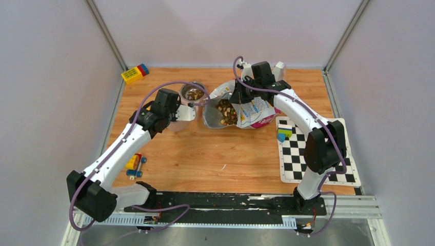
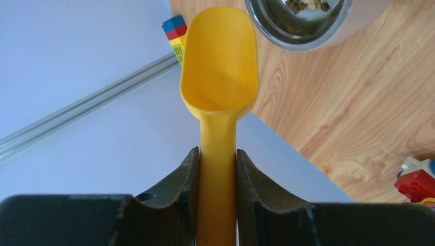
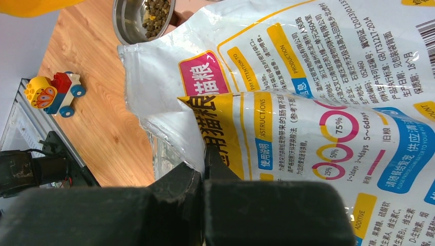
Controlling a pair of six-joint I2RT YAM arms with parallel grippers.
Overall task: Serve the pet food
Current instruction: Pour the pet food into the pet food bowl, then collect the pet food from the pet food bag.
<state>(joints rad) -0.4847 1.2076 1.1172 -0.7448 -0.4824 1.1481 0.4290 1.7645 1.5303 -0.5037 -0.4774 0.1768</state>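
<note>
Two white robot arms reach across a wooden desk [image 1: 205,159], seen from above. The left fingers [image 1: 182,106] are closed narrowly around the handle of a yellow plastic scoop [image 2: 219,66], which points straight out ahead of them. Its cup hangs near a round steel bowl [image 2: 287,36] that stands by the far edge of the desk, left of the middle. The right fingers [image 3: 204,179] are pressed fully together, pinching the upper lip of a crinkly white-and-yellow bag [image 3: 308,77] printed with Chinese text and percentage rings. The bag lies by the far edge, just right of the bowl, with its silver-lined mouth open toward the left. The pet food [image 1: 224,111], small brown kibble, shows inside the bag's mouth, and a smaller amount sits in the steel bowl. A yellow, red and blue block [image 1: 135,73] lies at the far left corner. A small toy car [image 1: 134,165] lies near the left edge. A black-and-white checkered mat [image 1: 313,159] with coloured blocks [image 1: 283,133] on it lies along the right edge.
</note>
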